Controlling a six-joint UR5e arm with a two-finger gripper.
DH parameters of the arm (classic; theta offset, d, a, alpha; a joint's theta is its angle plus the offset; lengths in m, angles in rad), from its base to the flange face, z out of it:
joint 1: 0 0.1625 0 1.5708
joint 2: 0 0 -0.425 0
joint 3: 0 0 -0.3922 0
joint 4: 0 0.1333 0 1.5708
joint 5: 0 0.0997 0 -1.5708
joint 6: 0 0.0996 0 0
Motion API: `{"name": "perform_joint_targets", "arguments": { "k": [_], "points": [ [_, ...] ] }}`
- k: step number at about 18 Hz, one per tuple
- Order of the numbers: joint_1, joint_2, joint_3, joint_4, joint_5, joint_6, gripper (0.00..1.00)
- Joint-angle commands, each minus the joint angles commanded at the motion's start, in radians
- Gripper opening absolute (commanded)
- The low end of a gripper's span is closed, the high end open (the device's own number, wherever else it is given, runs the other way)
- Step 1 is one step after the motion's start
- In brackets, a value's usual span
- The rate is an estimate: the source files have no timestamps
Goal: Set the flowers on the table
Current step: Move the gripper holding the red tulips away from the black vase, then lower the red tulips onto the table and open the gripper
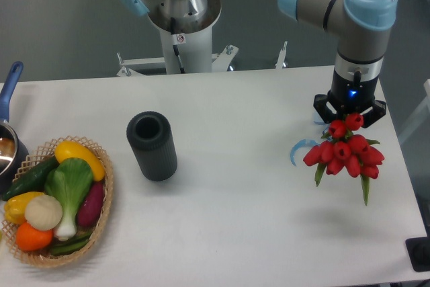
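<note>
The flowers (pixel 346 154), a bunch of red tulip buds with green stems and leaves, hang at the right side of the scene, under the arm's wrist. My gripper (pixel 330 140) is shut on the flowers and holds them above the white table (pixel 242 226). A faint shadow lies on the tabletop below them. The buds hide the lower part of the gripper. A light blue curved shape on the table shows to the left of the bunch.
A dark grey ribbed cylinder (pixel 152 146) stands upright left of centre. A wicker basket (pixel 103 223) of vegetables sits at the front left. A pot with a blue handle (pixel 9 85) is at the left edge. The table's right edge is close to the flowers.
</note>
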Motion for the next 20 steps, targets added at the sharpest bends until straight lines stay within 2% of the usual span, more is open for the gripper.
{"name": "perform_joint_targets", "arguments": {
  "k": [9,15,19,20],
  "points": [
    [-0.002,-0.003,-0.005,-0.009,0.000,0.003,0.06],
    [-0.026,-0.066,-0.012,0.003,0.009,0.000,0.06],
    [-0.054,-0.112,-0.015,0.006,0.035,-0.002,0.08],
    [-0.060,-0.123,-0.012,0.008,0.035,-0.003,0.11]
  ]
}}
